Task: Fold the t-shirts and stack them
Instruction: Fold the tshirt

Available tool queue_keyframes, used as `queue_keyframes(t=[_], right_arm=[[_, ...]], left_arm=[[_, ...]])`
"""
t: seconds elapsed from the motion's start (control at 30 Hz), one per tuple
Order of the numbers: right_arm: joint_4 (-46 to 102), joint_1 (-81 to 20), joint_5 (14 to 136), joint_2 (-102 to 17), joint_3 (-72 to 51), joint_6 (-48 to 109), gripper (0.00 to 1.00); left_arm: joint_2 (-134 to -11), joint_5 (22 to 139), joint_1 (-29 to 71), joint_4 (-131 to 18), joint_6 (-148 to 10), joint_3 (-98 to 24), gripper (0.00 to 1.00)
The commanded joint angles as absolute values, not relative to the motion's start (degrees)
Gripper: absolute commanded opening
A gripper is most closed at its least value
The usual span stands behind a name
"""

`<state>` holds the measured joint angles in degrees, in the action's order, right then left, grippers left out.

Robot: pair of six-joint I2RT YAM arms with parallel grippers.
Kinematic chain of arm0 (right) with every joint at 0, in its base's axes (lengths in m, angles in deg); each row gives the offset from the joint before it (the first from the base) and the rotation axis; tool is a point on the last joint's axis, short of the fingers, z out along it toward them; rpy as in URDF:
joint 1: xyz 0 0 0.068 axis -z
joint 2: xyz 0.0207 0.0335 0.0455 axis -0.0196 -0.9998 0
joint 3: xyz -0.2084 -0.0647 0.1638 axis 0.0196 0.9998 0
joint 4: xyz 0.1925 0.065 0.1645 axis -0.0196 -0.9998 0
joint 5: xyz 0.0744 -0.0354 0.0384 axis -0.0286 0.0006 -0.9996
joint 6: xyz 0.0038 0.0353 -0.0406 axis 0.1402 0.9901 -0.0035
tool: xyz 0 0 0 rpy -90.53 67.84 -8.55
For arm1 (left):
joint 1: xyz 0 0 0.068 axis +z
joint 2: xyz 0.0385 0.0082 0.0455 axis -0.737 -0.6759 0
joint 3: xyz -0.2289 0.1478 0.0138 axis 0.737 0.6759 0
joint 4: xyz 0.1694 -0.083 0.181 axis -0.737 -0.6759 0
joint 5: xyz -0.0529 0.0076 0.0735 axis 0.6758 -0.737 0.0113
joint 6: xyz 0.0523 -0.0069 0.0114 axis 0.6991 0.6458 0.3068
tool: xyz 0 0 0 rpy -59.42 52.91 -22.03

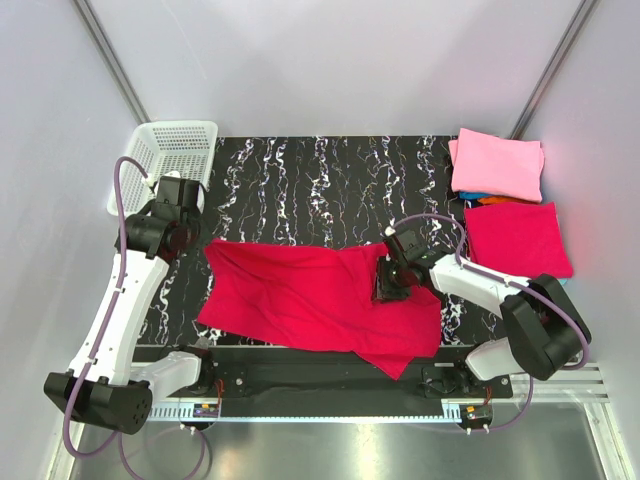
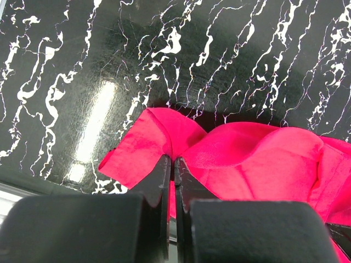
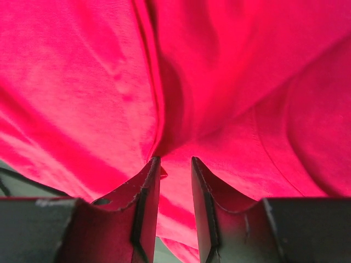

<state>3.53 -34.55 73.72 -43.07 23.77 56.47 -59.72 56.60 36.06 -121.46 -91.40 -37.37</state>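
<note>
Bright, even light falls from overhead in the top view; the plain white enclosure walls (image 1: 330, 60) wash out toward 12 o'clock; the brushed steel strip (image 1: 330, 450) at 6 o'clock carries a pale sheen. In the left wrist view a long white glare streak lies at 9 o'clock on the glossy black white-veined counter (image 2: 93, 123); the left hand (image 2: 174, 160) at 6 o'clock is dark and blurred; a shadow sits behind the crimson-red soft cloth t-shirt (image 2: 258, 159). In the right wrist view the shirt looks oversaturated and soft; the right hand (image 3: 175, 160) is dark, tinted red.

Soft matt red cloth t-shirt (image 1: 300, 295) on a glossy marbled table (image 1: 300, 180)
</note>
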Motion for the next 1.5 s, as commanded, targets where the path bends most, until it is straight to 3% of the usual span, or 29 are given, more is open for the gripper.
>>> queue_keyframes(t=[0.0, 0.33, 0.8, 1.2, 1.47], right_arm=[[7.6, -34.6, 71.3, -43.2, 24.2, 55.2, 0.35], [10.3, -35.5, 61.9, -44.1, 23.6, 53.6, 0.33], [11.4, -37.2, 57.9, -41.1, 25.6, 53.3, 0.33], [12.0, -38.4, 62.1, -48.8, 25.1, 50.8, 0.34], [11.8, -38.5, 66.3, -50.6, 23.1, 50.0, 0.29]], left_arm=[[-58.6, 54.9, 36.1, -119.4, -91.1, -36.7, 0.0], [-58.9, 54.8, 36.1, -119.3, -91.1, -36.2, 0.0], [-59.0, 54.8, 36.1, -119.0, -91.3, -35.6, 0.0], [-58.9, 54.9, 36.1, -118.9, -91.1, -35.6, 0.0], [-58.7, 55.0, 36.1, -119.0, -91.0, -35.7, 0.0]])
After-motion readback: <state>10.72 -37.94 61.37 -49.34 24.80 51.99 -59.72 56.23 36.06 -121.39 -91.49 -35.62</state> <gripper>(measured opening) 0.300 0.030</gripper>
